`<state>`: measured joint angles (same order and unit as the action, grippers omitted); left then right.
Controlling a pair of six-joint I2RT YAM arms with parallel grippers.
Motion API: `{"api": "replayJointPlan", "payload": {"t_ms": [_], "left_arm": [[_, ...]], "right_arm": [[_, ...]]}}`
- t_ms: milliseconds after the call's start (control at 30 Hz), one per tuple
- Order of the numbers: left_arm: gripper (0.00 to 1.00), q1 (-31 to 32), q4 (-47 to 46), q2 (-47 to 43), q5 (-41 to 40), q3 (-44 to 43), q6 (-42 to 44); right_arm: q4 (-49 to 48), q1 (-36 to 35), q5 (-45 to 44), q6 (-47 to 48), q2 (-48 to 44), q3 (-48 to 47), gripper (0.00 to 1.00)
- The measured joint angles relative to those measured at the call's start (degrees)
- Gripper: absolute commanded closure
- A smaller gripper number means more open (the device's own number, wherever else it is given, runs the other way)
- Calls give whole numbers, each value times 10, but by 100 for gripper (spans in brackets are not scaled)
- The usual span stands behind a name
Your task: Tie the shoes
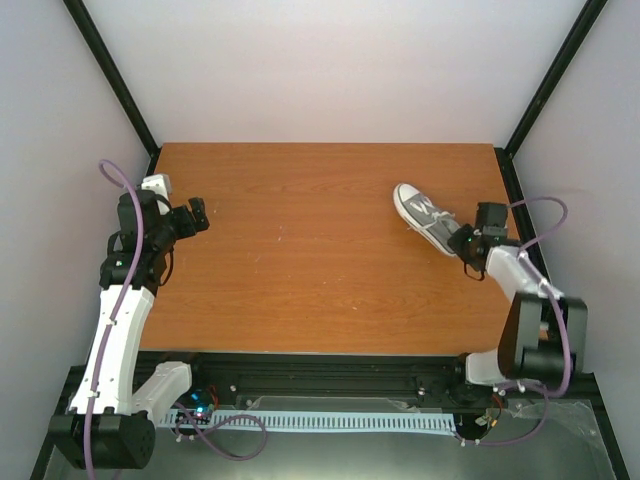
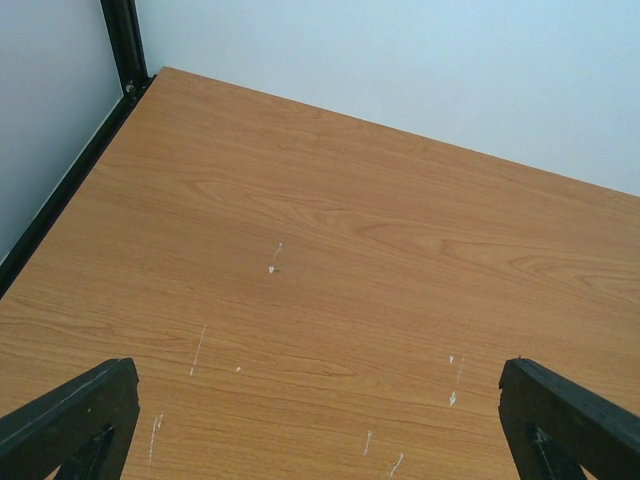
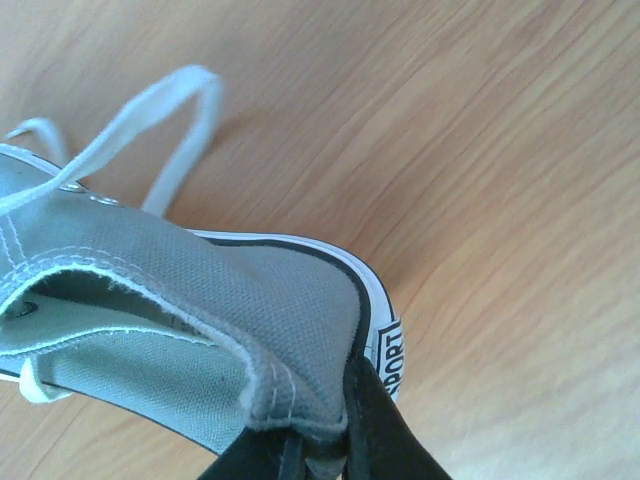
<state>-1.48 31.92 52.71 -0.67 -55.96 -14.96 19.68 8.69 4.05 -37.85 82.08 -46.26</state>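
We see the right gripper (image 1: 467, 243) pinched on the heel of the grey sneaker (image 1: 424, 214), at the far right of the wooden table (image 1: 300, 270).

The sneaker lies with its white toe cap pointing toward the back wall (image 1: 330, 60). In the right wrist view we see a loose white lace (image 3: 172, 118) looped over the bare wood beside it. The left gripper (image 1: 196, 214) hangs over the table's left side, well apart from the sneaker, its jaws spread wide with nothing between them. The orange-brown woodgrain tabletop carries a few small white scuff marks (image 2: 272, 268). Pale, plain walls close it in on three sides, and black frame posts (image 1: 110, 70) run up the back corners.
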Motion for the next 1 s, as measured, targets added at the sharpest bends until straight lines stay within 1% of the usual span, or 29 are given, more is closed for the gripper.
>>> {"api": "replayJointPlan", "payload": {"t_ms": [133,200,300,400,500,633,667,700,733,767,800,833,867,933,1000], "left_arm": [[0,0,1,0,0,0,0],[0,0,2,0,0,0,0],[0,0,4,-1,0,0,0],[0,0,5,-1,0,0,0],[0,0,6,-1,0,0,0],[0,0,9,0,0,0,0],[0,0,9,0,0,0,0],[0,0,10,0,0,0,0],[0,0,10,0,0,0,0],[0,0,10,1,1,0,0],[0,0,11,1,2,0,0],[0,0,11,1,4,0,0],[0,0,11,1,8,0,0],[0,0,9,1,26,1,-3],[0,0,-1,1,58,7,-13]], "right_arm": [[20,-83,-17,-55,-113,59,97],[29,-127,-24,-88,-154,87,97],[55,-225,-44,-143,-197,125,97],[85,-334,-54,-186,-202,136,97],[106,-426,-66,-220,-189,133,97],[126,-517,-81,-254,-145,117,96],[129,-536,-85,-261,-131,110,90],[130,-551,-86,-265,-120,104,80],[132,-566,-87,-266,-106,94,65],[133,-573,-86,-268,-96,85,41],[138,-580,-87,-263,-85,73,32],[144,-583,-90,-260,-79,62,18],[150,-584,-98,-257,-77,51,11],[169,-586,-132,-244,-78,24,1],[177,-584,-172,-219,-88,0,0]]}}
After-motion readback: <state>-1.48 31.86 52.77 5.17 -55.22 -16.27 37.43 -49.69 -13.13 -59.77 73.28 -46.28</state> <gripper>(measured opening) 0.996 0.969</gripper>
